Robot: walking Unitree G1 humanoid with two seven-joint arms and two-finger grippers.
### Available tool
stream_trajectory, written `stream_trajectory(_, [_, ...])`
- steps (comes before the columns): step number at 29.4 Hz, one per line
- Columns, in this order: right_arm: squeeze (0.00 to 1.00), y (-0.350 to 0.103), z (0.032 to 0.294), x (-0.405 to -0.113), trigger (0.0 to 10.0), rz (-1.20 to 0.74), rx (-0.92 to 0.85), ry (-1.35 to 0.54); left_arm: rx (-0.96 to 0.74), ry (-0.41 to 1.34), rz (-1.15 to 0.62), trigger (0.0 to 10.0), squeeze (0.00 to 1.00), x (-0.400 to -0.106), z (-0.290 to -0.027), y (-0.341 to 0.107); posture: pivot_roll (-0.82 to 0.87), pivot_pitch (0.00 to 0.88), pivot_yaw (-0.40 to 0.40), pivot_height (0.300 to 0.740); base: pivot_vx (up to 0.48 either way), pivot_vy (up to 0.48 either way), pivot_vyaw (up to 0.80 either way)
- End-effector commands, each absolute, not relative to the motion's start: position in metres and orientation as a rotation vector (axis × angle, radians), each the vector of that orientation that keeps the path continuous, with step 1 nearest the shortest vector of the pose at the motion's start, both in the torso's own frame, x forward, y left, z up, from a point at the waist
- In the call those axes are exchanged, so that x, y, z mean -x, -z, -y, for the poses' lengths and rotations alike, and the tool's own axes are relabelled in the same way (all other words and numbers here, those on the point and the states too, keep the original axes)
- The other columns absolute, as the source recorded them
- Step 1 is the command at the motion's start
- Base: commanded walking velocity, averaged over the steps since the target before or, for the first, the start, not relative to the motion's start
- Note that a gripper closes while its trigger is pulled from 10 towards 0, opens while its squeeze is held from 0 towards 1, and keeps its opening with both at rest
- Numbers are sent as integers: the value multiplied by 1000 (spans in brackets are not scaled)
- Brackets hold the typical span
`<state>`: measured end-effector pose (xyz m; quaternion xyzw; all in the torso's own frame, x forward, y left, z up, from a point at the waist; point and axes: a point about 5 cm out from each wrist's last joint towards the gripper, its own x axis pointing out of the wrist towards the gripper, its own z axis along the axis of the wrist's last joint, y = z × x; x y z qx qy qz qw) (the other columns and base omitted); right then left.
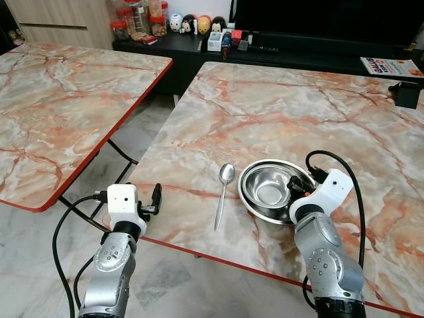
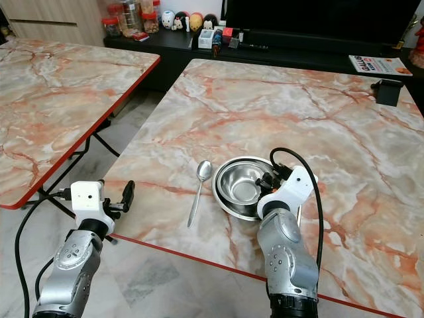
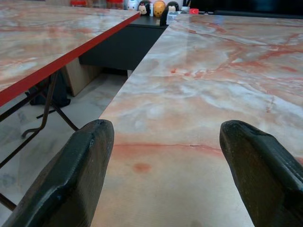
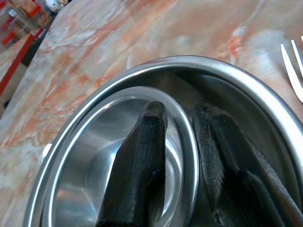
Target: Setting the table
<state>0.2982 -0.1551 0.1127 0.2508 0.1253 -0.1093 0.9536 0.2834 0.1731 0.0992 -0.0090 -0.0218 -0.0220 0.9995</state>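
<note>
On the near part of the marble table (image 1: 278, 112) sit two steel bowls, a smaller bowl (image 1: 270, 189) nested inside a larger bowl (image 1: 255, 205). The right gripper (image 4: 180, 118) is down at their right rim, its two black fingers (image 4: 142, 156) slightly apart around the rim of the smaller bowl, one finger inside it and the other in the gap between the two bowls. Just left of the bowls lies a spoon (image 1: 224, 194), its scoop pointing to the far side and its handle toward the near edge. A fork (image 4: 292, 68) lies on the table just beside the bowls, its tines visible in the right wrist view. The left gripper (image 3: 165, 142) hovers at the near left corner of the table with its fingers (image 3: 75, 175) released, spread wide and grasping nothing. To the left stands a second marble table (image 1: 59, 106) with a red edge. Beyond both tables, a dark cabinet (image 1: 192, 53) carries jars (image 1: 136, 18) and small figurines (image 1: 195, 24). A magazine (image 1: 391, 66) lies at the far right.
</note>
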Motion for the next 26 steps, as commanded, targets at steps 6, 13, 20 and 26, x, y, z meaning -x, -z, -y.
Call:
stream_trajectory(6, [1000,-106,154,-294,10000,-291,-459,281,2,59,40,10000,0,-284,-172,-101,-20,85,18,740,0,0,0])
stream_trajectory(13, [0,-120,170,-295,10000,-211,-356,382,5,70,42,10000,0,-285,-171,-101,-21,81,22,740,0,0,0])
stream_trajectory(20, [0,-142,174,-299,10000,-80,-214,400,11,89,47,10000,0,-288,-168,-103,-19,71,25,740,0,0,0])
stream_trajectory(26, [0,-147,162,-303,10000,-45,-288,336,12,95,49,10000,0,-289,-168,-104,-16,62,24,740,0,0,0])
